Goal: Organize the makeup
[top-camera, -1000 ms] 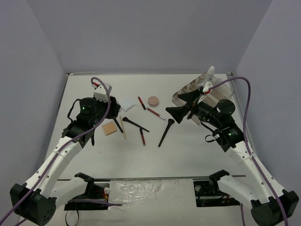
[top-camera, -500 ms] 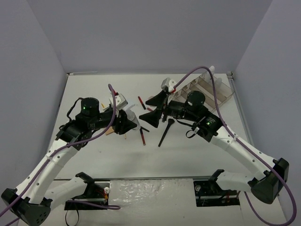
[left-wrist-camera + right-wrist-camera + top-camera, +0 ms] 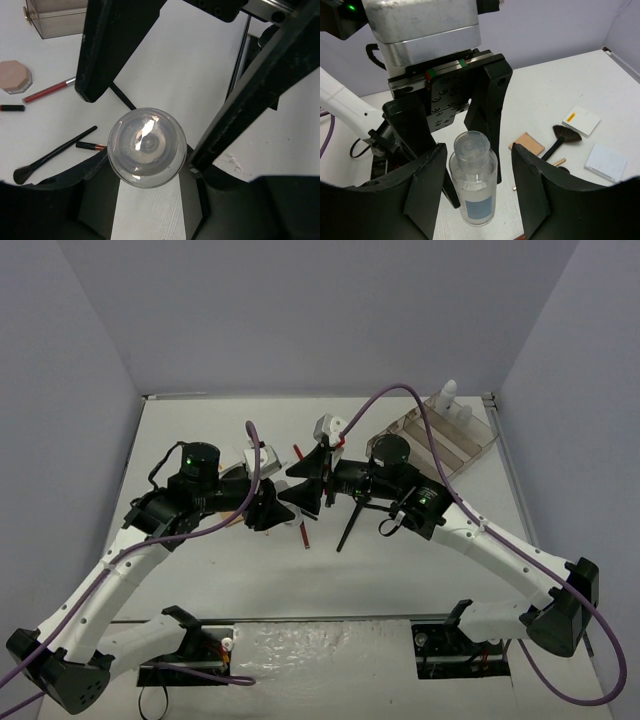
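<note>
One clear glossy round bottle (image 3: pixel 146 146) sits clenched in your left gripper (image 3: pixel 146 172), the parted black jaws of your right gripper (image 3: pixel 477 150) flanking it.

Clear bottle (image 3: pixel 473 192) clamped in left hand (image 3: pixel 472 186); right hand (image 3: pixel 477 150) astride it, jaws apart. On bench (image 3: pixel 545 85): tan pad (image 3: pixel 529 144), white pad (image 3: pixel 581 121), pale-blue pad (image 3: pixel 605 162), fan brush (image 3: pixel 561 137).

Top view: bottle (image 3: pixel 473 182) hidden betw. fingers (image 3: pixel 303 494); tray (image 3: pixel 55 22) cut off, L wrist
</note>
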